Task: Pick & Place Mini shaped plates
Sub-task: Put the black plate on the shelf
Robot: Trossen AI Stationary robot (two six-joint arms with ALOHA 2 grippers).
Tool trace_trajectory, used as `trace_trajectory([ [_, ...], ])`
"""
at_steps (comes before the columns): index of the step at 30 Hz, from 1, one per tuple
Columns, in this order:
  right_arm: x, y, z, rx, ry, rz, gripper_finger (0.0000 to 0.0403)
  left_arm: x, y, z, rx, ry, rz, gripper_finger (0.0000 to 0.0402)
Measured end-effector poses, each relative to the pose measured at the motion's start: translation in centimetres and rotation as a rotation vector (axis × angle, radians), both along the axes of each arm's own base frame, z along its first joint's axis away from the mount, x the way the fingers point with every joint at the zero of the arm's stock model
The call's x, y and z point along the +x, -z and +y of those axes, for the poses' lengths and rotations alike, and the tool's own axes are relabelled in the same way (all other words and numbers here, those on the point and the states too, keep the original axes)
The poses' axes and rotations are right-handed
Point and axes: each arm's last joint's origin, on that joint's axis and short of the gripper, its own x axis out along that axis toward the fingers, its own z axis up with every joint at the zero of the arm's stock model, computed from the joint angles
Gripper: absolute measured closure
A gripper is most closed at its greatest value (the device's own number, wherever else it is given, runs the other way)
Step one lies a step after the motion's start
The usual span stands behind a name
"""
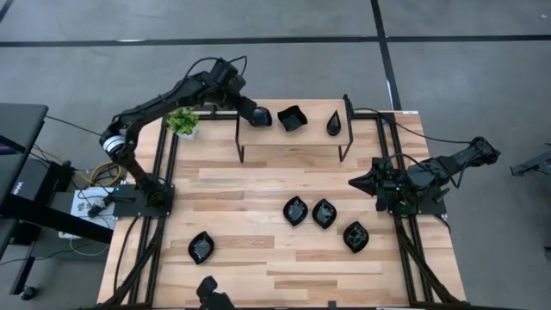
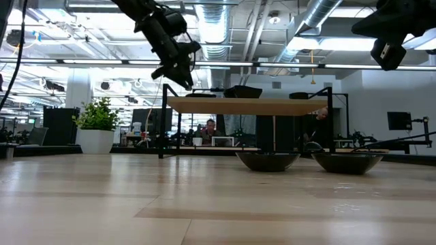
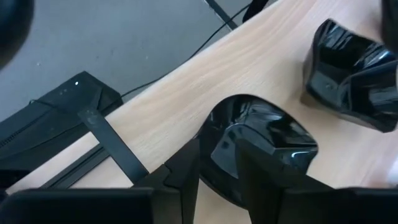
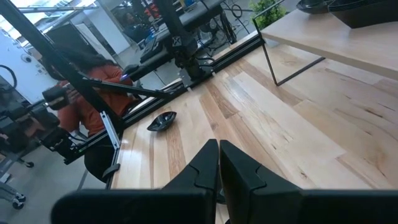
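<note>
L gripper [image 3: 217,180] fingers straddle plate [image 3: 261,146] on shelf [image 1: 293,138], rim part-hidden.

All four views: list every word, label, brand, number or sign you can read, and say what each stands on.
None can be read.
The dark equipment case beside the table's left edge carries a small white marking, too small to read.
The black dishes, the wooden shelf and the left gripper show no lettering.
</note>
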Motion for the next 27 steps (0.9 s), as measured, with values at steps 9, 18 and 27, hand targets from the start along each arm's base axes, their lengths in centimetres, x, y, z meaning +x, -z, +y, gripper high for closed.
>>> trace_trajectory([
  [9, 0.0, 0.0, 0.0, -0.001, 0.0, 0.001, 0.0393, 1.4, -0.8, -2.7, -0.028, 0.054, -0.041, 0.0297],
  [18, 0.0, 0.0, 0.0, -0.001, 0.001, 0.0, 0.0393, 4.4, -0.6, -4.7, 0.1, 0.075, -0.063, 0.0297],
  [27, 0.0, 0.0, 0.0, -0.001, 0.003, 0.0, 0.0393, 5.0, 0.6, -4.7, 0.045, 0.048, -0.046, 0.0297],
])
